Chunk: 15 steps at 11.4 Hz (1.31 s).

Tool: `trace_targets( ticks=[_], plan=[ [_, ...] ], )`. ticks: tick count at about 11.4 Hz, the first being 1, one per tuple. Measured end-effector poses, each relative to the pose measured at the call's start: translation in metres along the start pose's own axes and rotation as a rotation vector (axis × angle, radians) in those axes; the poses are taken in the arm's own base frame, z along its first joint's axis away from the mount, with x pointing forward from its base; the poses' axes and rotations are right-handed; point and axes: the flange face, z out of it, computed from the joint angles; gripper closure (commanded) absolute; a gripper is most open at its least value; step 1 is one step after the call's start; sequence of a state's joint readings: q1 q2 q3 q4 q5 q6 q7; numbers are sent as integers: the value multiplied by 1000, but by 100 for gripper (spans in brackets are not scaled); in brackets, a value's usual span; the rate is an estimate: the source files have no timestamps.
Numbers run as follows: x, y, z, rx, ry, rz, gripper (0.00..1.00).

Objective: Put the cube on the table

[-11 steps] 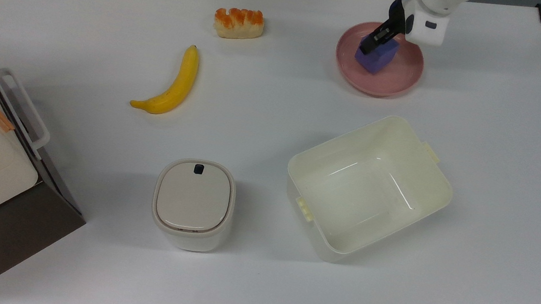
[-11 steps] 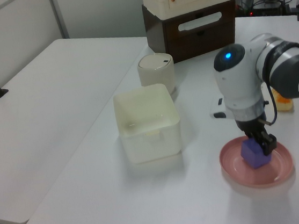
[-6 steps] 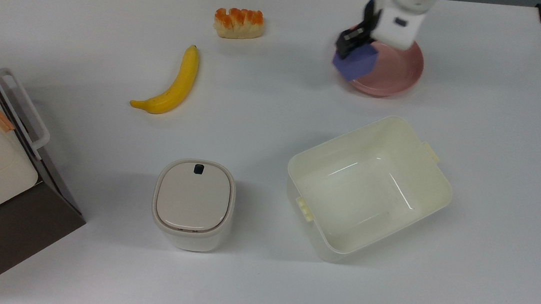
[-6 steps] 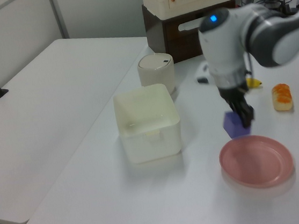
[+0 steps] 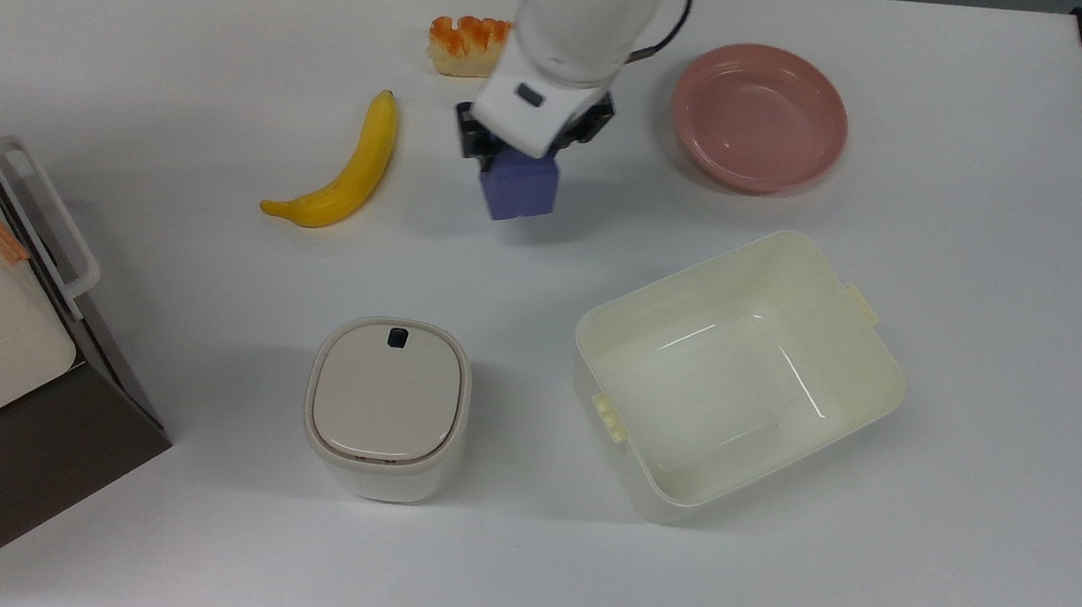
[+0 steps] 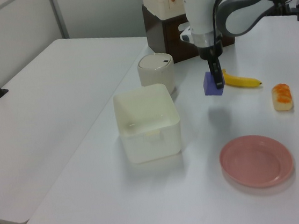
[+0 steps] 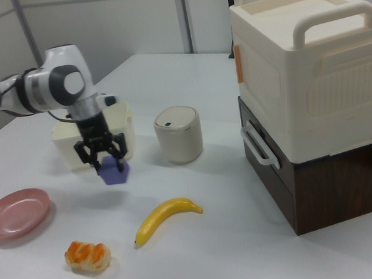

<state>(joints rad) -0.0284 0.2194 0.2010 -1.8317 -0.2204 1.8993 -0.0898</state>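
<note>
Cube: one, purple-blue (image 5: pixel 519 187), solid, matte, plain-faced, hanging clear of the table just under the claw.
Claw: one (image 5: pixel 529 149), dark fingers clamped on the cube's upper part, below a white wrist.
Table: one (image 5: pixel 1005 292), broad, flat, smooth white; the cube's shadow falls on it beneath the claw.
Plate: one (image 5: pixel 760 115), pink, round, shallow, smooth; it lies bare, well off to the claw's right in the top view.
Banana: one (image 5: pixel 344 167), yellow, curved, near the claw on the top view's left.
Bread roll: one (image 5: pixel 463 42), pale with orange pieces on top, behind the claw in the top view, partly covered by the arm.
Tub: one (image 5: pixel 880 379), cream plastic, square, glossy inside, in front of the claw toward the top view's right.
Bin: one (image 5: pixel 386 406), cream, rounded, with a flat lid and a small dark button, in front of the claw.
Stacked boxes: one cream crate with handles (image 7: pixel 308 61) on a dark brown base (image 7: pixel 329 180).
Change: a second ago the cube sat on the plate in the claw's grip; half a second ago it was lifted at the plate's edge; now it is well away from the plate, between plate and banana.
</note>
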Motion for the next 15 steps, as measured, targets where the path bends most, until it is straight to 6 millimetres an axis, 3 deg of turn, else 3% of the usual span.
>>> trace_targets(
  ticks=[2, 4, 8, 10, 12, 15],
  plan=[
    [0, 16, -10, -6, 22, 29, 0],
    [-5, 30, -45, -24, 82, 81, 0],
    [-53, 63, -124, -17, 124, 355, 0],
    [-76, 86, -146, 91, 169, 441, 0],
    [-96, 106, -162, 161, 209, 499, 0],
    [-99, 109, -163, 178, 214, 511, 0]
  ],
)
